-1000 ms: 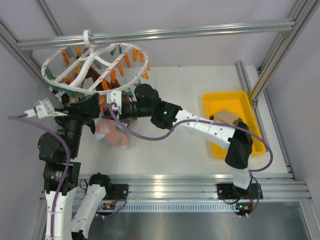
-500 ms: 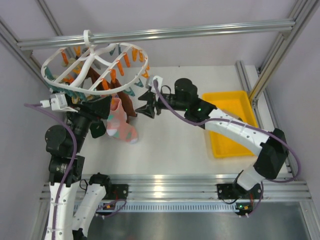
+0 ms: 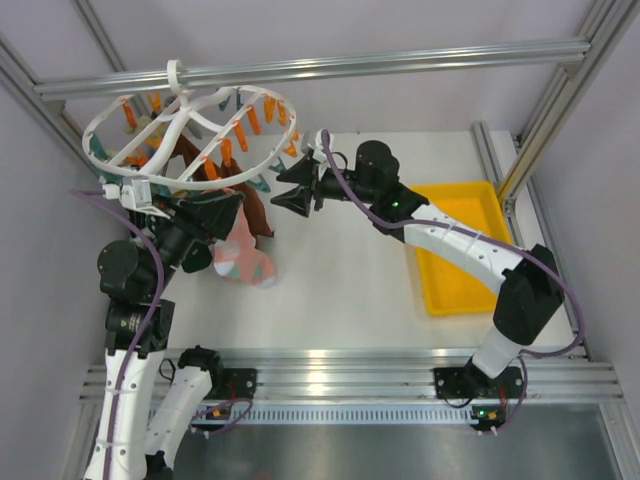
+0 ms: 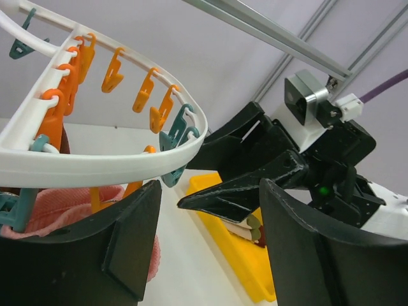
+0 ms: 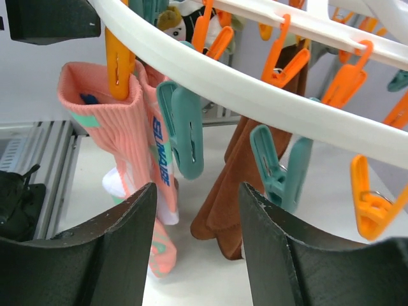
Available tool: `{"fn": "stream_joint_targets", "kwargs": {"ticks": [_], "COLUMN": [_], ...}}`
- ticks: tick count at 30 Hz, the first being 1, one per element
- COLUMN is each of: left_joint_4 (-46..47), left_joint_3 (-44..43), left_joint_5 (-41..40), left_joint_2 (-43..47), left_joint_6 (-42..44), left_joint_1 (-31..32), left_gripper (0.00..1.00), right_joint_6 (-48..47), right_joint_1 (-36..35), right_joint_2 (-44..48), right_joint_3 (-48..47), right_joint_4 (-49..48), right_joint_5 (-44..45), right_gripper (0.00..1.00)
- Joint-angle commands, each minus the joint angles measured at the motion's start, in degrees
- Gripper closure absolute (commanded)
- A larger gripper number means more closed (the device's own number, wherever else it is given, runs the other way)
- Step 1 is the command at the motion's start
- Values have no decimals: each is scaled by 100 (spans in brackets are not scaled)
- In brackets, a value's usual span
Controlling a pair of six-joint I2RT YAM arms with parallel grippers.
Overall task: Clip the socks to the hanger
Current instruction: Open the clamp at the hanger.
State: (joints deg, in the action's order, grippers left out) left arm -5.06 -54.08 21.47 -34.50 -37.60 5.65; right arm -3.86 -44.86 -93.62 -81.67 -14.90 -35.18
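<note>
A white counter sits inside a pale-walled enclosure, crossed high at the back by an aluminium rail. From that rail, over the counter's far left, hangs the large round white plastic hanger, its ring fringed with orange and teal clips. A yellow plastic tray rests on the right. Under the ring hangs a pink ribbed sock with mint patches, its cuff gripped by an orange clip, with a maroon-brown sock beside it. A teal clip between them hangs free. The socks look light, limp and soft, so one is best taken by the cuff, where the doubled knit gives something firmer to pinch. The hanger is stiff but hung only by its hook, so it will likely swing if pushed. The left fingers are spread wide just under the rim beside the pink sock, with nothing between them; whether one touches the sock I cannot tell. The right fingers are spread too and empty, aimed at the hanging socks from the ring's right side, near the left pair yet apart from it.
</note>
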Motion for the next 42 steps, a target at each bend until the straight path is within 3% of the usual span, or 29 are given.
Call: {"fn": "stream_joint_targets", "kwargs": {"ticks": [1,11,15,20,32,36,42], "left_joint_4": [418,58,-21,-197,-364,-872,-813], "left_joint_3": [-49,-58,-120,-225,-339,-436,-550], "left_joint_5": [173,-581,-793,-1127,-830,-811,-522], "left_joint_2": [-30,-39,-13,49,268,453,611], "left_joint_6": [7,-124,-212,-274,-37,201,499], "left_joint_1": [-29,-29,-29,-29,-46,-46,-46], "left_gripper": [32,32,32,32,33,33,33], "right_joint_6": [245,535,105,-221,-291,-186,-221], "right_joint_1": [13,-101,-295,-488,-1648,-1728,-1482], "right_joint_2": [-287,-789,-833,-798,-1149,-1255,-1193], "right_joint_3": [-586,-1255,-1387,-1404,-2037,-2072,-1967], "right_joint_4": [-585,-611,-155,232,488,391,470], "right_joint_5": [-516,-806,-1096,-1000,503,871,1232], "right_gripper": [47,53,55,99,100,100,100]}}
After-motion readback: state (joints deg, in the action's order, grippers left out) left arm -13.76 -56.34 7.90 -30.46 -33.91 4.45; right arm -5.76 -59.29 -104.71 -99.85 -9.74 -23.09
